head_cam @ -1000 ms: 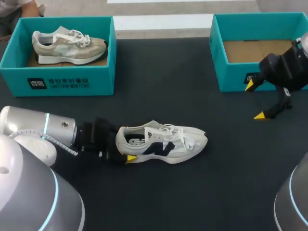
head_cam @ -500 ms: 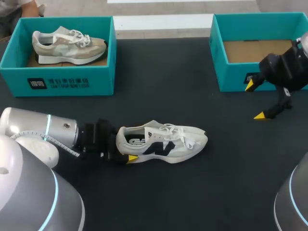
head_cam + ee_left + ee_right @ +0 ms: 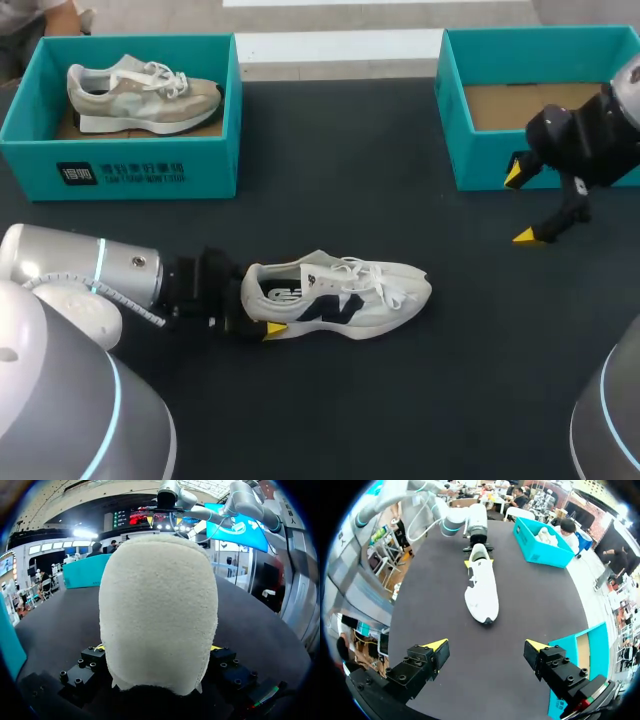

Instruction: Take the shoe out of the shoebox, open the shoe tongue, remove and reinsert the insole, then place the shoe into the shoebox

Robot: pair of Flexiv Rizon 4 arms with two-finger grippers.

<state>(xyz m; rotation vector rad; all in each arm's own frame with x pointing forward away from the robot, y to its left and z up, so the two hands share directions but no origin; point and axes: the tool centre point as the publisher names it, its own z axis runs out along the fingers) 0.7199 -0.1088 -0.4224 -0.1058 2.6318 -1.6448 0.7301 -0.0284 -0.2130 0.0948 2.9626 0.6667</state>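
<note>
A white shoe (image 3: 345, 295) with a dark logo lies on its sole on the black table, toe pointing right. My left gripper (image 3: 258, 300) is at its heel, one yellow fingertip (image 3: 272, 329) against the near side, the other hidden behind the shoe. In the left wrist view the fuzzy heel (image 3: 159, 615) fills the space between both fingers, which press on it from two sides. My right gripper (image 3: 519, 206) hangs open and empty in front of the empty teal shoebox (image 3: 480, 160) at the back right. From the right wrist view the shoe (image 3: 481, 582) lies well ahead of that gripper (image 3: 486, 647).
A second teal shoebox (image 3: 120, 165) at the back left holds a beige shoe (image 3: 140, 92). The left arm's silver links (image 3: 80, 270) lie low over the table's front left.
My right gripper has shifted a little left, away from the right shoebox. The left fingers have drawn in slightly onto the heel. The shoe has stayed in place.
</note>
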